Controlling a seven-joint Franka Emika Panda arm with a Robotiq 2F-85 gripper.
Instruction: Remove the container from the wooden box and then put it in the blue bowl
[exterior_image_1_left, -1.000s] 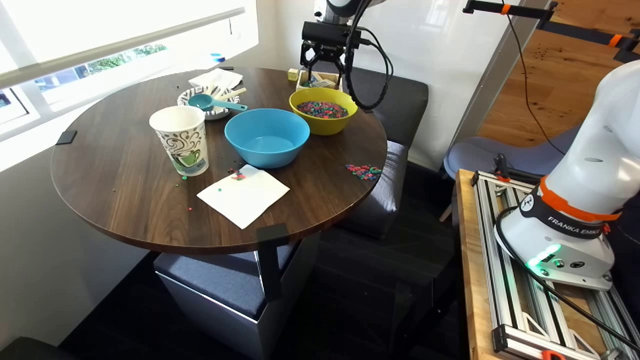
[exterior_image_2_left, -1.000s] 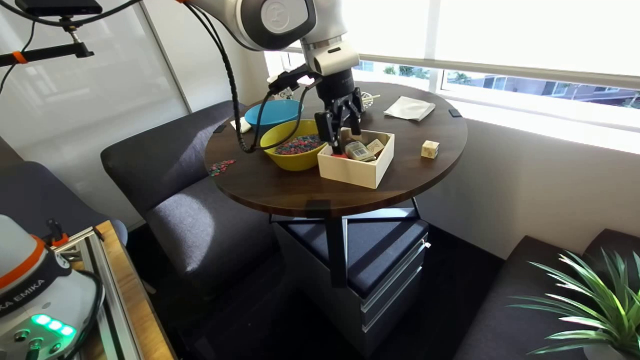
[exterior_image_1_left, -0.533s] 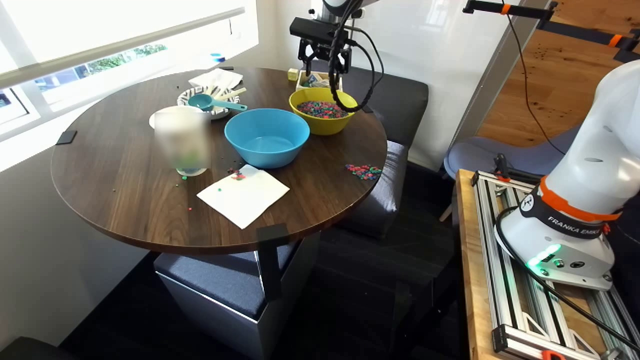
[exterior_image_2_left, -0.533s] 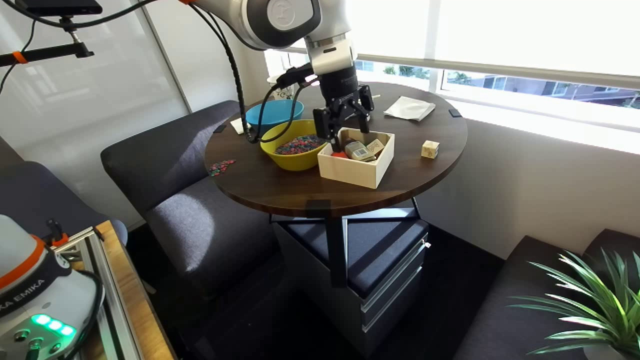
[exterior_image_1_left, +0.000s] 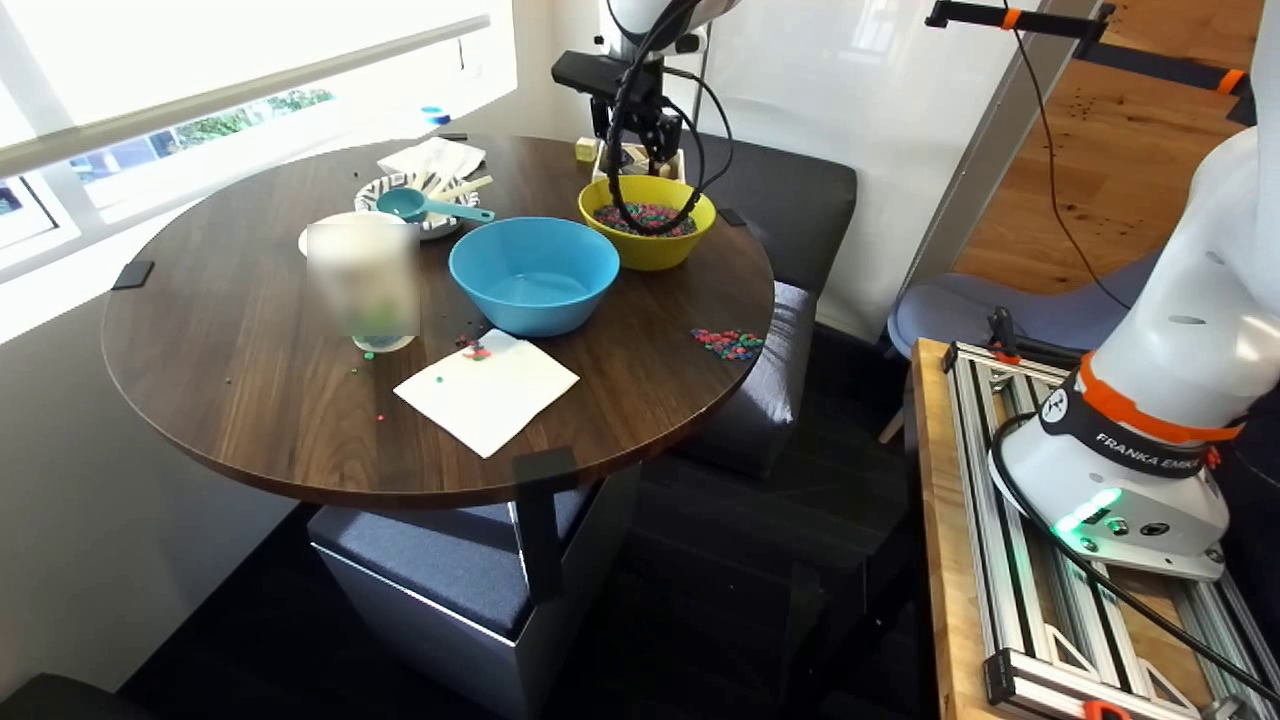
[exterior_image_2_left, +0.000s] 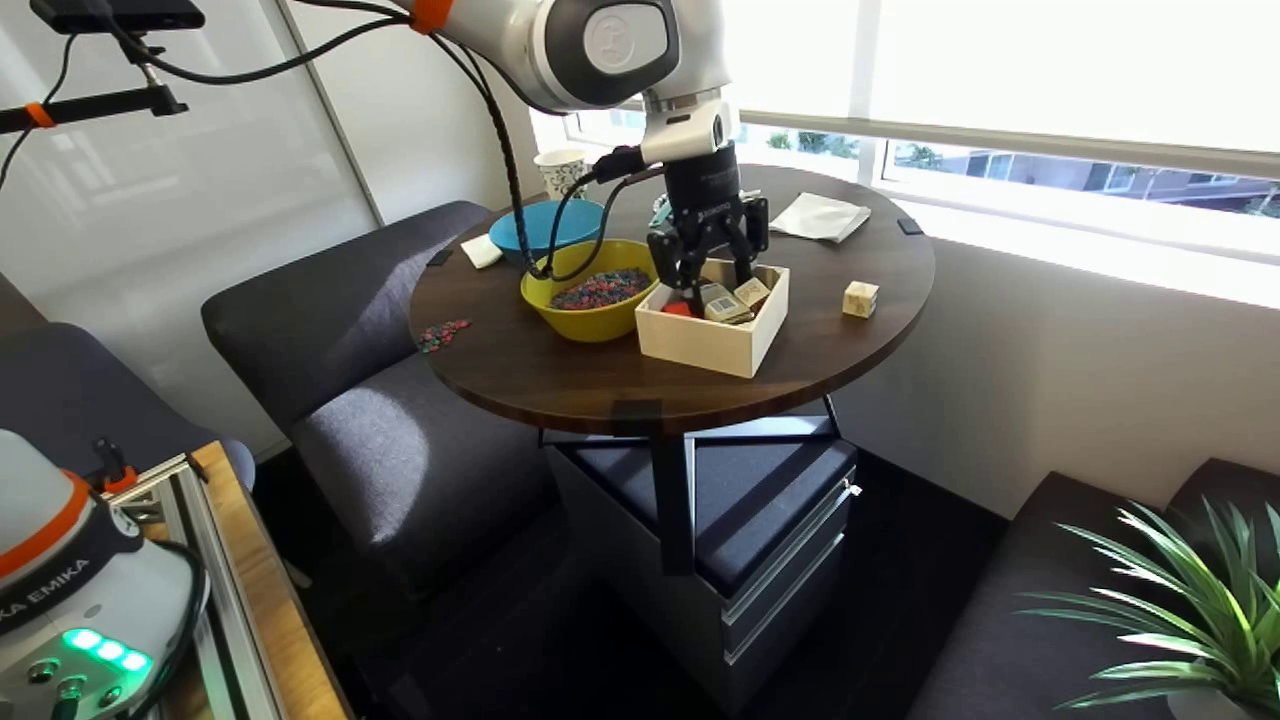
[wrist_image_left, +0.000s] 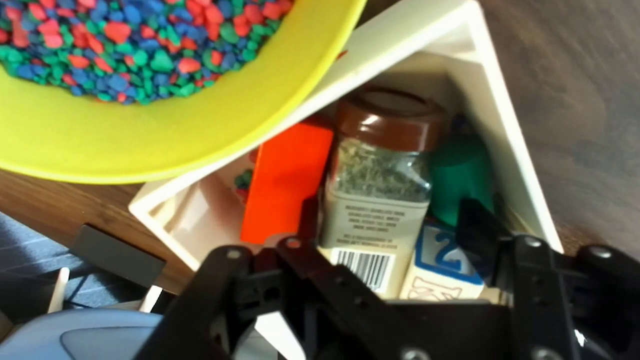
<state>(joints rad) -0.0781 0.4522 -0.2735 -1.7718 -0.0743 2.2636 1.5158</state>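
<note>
The container is a clear spice jar with a brown lid (wrist_image_left: 377, 185), lying in the light wooden box (exterior_image_2_left: 700, 343); it also shows in an exterior view (exterior_image_2_left: 726, 306). The box rim shows in the wrist view (wrist_image_left: 505, 110). My gripper (wrist_image_left: 390, 220) is open and points down into the box, also seen in an exterior view (exterior_image_2_left: 720, 285). One finger is close beside the jar at the orange-red block (wrist_image_left: 285, 185); the other is over the letter block (wrist_image_left: 440, 265), apart from the jar. The blue bowl (exterior_image_1_left: 535, 290) stands beyond the yellow bowl, and shows in both exterior views (exterior_image_2_left: 540, 222).
The yellow bowl (exterior_image_2_left: 590, 322) of coloured pebbles stands right against the box. A green item (wrist_image_left: 457, 175) lies beside the jar. A small wooden block (exterior_image_2_left: 859, 299) lies on the table (exterior_image_2_left: 540, 395). A paper cup (exterior_image_1_left: 365, 285), blurred, stands by the blue bowl.
My gripper has moved right in an exterior view, turned, and come down over the box. It has begun to close. The box and bowls have not moved.
</note>
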